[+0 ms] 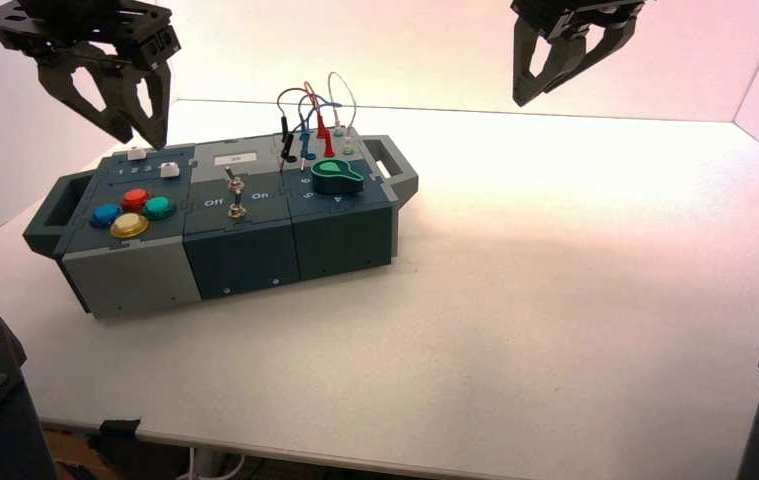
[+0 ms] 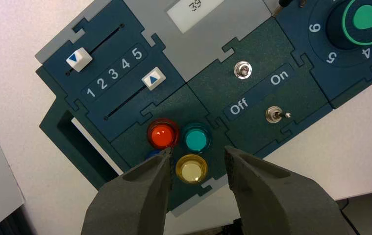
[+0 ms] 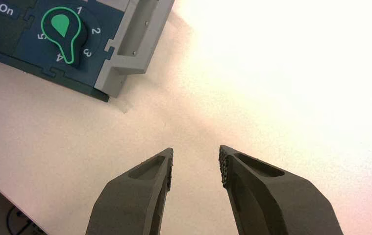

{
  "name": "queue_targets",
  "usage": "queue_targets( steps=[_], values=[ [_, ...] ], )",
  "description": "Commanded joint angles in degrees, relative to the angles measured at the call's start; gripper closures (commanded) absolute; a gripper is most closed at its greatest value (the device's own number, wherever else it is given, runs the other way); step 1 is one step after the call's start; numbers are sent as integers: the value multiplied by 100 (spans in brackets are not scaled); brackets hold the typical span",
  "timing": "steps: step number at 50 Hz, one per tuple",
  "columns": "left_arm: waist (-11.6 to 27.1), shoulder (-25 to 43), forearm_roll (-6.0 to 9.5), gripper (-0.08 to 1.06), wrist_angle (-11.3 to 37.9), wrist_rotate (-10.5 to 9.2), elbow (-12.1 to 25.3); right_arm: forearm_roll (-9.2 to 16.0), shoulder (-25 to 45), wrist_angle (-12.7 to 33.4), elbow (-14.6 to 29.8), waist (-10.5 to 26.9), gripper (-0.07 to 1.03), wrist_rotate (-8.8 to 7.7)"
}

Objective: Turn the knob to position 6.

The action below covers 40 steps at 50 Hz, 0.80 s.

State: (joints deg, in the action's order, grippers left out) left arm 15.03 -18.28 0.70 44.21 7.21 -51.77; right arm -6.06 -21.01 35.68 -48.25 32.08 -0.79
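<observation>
Nothing is gripped yet: the right gripper (image 3: 195,164) hangs above the white desk (image 1: 555,300), jaws spread, beside the teal-green teardrop knob (image 3: 62,30), whose tip lies between 3 and 4. Next it must cross over and pinch it. The left gripper (image 2: 197,164), also spread, idles over the buttons.

You see matte black grippers, left gripper (image 1: 140,110) and right gripper (image 1: 545,75), with cut-out, tapered fingers (image 3: 135,196) and finely ridged inner pads (image 3: 224,166).

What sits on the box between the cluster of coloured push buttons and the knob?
Two small metal toggle switches on the dark middle panel, lettered Off and On, sit between the buttons and the knob; high view shows it.
</observation>
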Motion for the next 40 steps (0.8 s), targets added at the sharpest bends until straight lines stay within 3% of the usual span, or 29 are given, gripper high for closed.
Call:
queue_targets(
  steps=[1, 26, 40],
  values=[
    [44, -79, 0, 41, -9, -9, 62, 9, -26, -18, 97, 9, 45, 0],
    [53, -132, -9, 41, -105, 9, 149, 9, -18, -26, 105, 132, 45, -9],
    [44, -316, -26, 42, -237, 0, 88, 9, 352, -35, 264, 729, 45, -9]
  ],
)
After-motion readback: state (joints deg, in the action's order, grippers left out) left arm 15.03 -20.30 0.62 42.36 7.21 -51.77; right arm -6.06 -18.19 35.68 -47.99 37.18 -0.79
